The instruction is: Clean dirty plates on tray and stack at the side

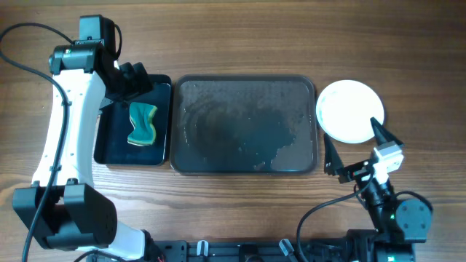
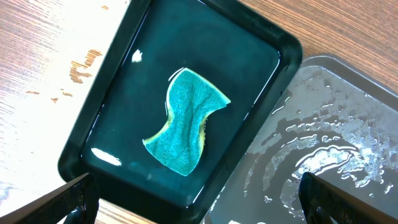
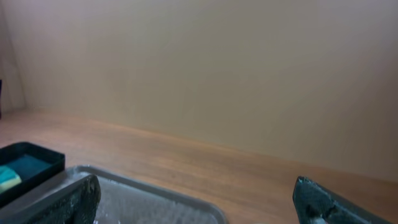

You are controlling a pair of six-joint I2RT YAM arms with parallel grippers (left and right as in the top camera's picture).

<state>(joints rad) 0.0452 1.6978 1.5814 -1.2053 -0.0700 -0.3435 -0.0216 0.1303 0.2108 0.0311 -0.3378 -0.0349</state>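
Note:
The large dark grey-brown tray (image 1: 247,164) lies mid-table, wet and with no plates on it; it also shows in the left wrist view (image 2: 348,149) and the right wrist view (image 3: 155,202). Plain white plates (image 1: 349,110) sit in a stack to the right of the tray; how many I cannot tell. My left gripper (image 1: 135,78) (image 2: 199,202) is open and empty above the small black tray. My right gripper (image 1: 354,142) (image 3: 196,199) is open and empty just in front of the plates, by the tray's right end.
A smaller glossy black tray (image 1: 109,149) (image 2: 124,56) stands left of the big tray and holds a teal and yellow sponge (image 1: 143,124) (image 2: 186,121) lying in water. The wooden table (image 1: 240,36) surrounds both.

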